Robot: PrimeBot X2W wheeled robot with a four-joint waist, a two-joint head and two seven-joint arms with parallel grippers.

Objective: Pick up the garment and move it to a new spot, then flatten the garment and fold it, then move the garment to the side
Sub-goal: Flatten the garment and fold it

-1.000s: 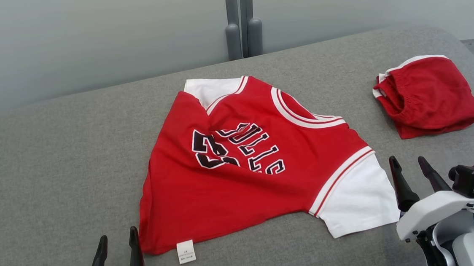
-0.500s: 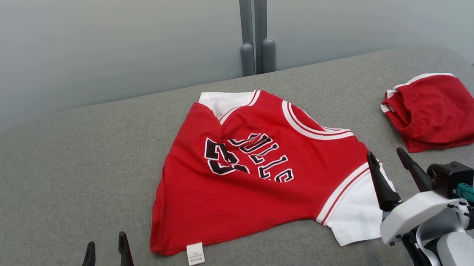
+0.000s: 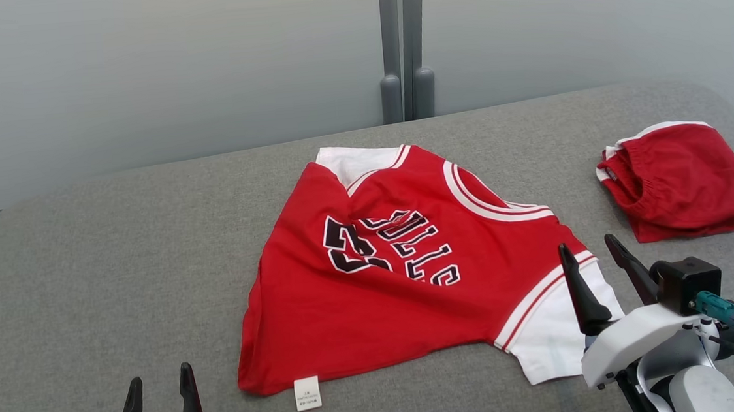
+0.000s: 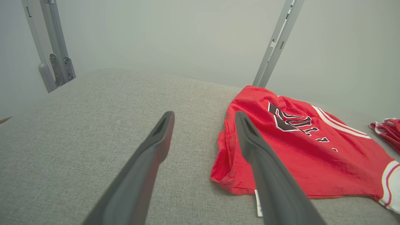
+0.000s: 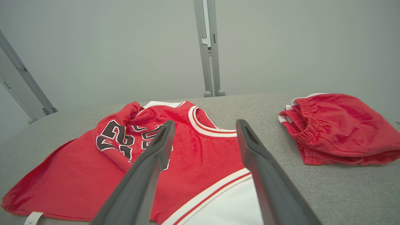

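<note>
Lying rumpled, red jersey [image 3: 412,274], grey fabric surface [image 3: 116,265]

Red jersey [image 3: 362,311], black "ULLS" lettering, number partly folded

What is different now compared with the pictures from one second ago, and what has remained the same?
The right hand, open and empty, has moved left: it now hangs over the white sleeve of the red jersey instead of beside it. The left hand, also open, drew back slightly. The view shifted too. Jersey and red shorts lie as before; nothing was gripped.
</note>
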